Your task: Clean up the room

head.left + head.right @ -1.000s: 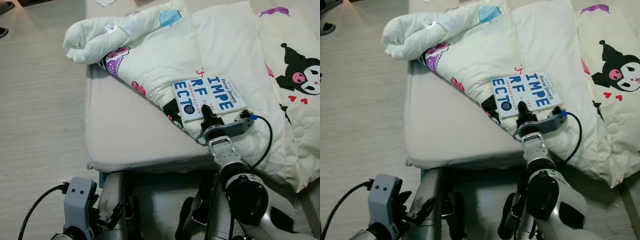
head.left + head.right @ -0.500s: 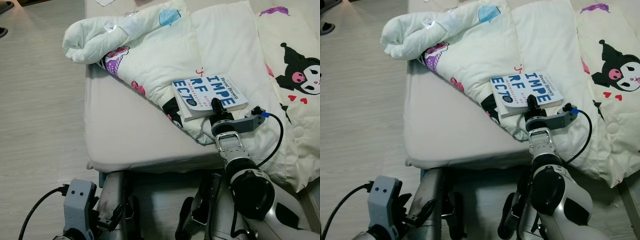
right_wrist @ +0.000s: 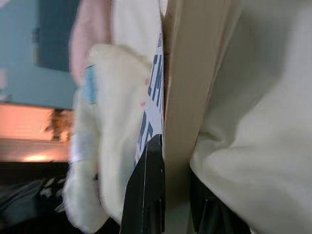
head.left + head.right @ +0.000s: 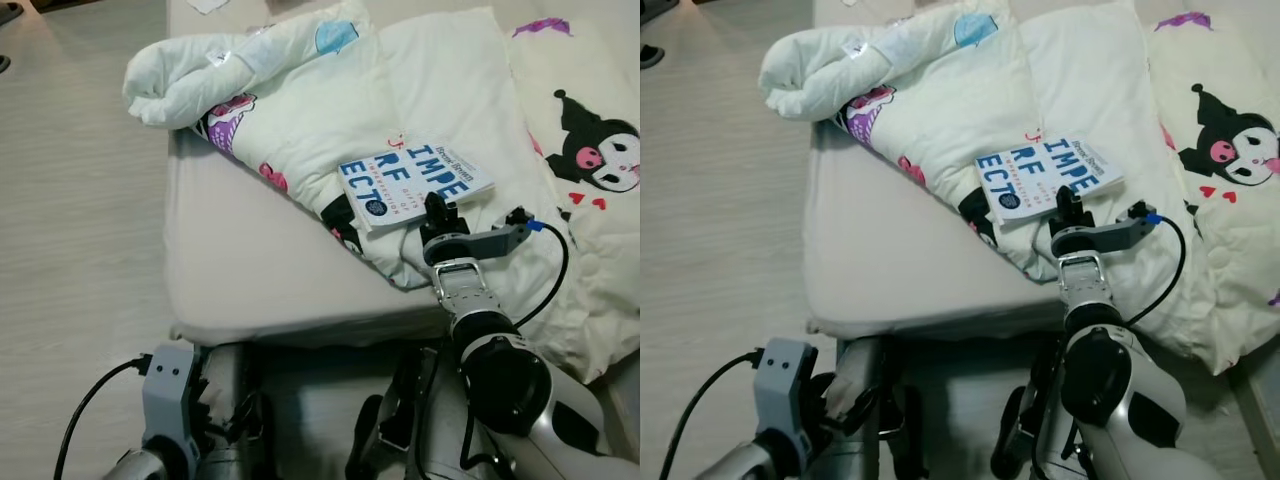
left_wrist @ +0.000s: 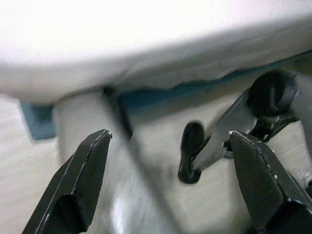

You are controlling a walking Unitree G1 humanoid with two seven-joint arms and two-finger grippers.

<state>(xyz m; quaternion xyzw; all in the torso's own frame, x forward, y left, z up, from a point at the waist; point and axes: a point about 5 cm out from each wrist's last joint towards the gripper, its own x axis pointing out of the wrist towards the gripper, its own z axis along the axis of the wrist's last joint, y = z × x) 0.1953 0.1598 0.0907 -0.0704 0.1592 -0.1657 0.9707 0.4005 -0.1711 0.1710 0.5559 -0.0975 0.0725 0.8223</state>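
Observation:
A white book with blue letters (image 4: 415, 180) lies on the rumpled cream quilt (image 4: 330, 110) on the bed. My right gripper (image 4: 434, 208) is at the book's near edge. In the right wrist view one black finger (image 3: 148, 190) lies on the cover and the other is under the book's page edge (image 3: 187, 97), so it is shut on the book. My left gripper (image 5: 168, 141) hangs low in front of the bed's edge, open with nothing between its fingers.
The bare mattress (image 4: 240, 250) is to the left of the quilt, with its front edge close to my body. A cartoon-print blanket (image 4: 600, 150) covers the bed's right side. Pale wooden floor (image 4: 70, 200) runs along the left.
My right gripper has risen a little at the book's near edge. The left arm has moved slightly, and the camera has shifted a little.

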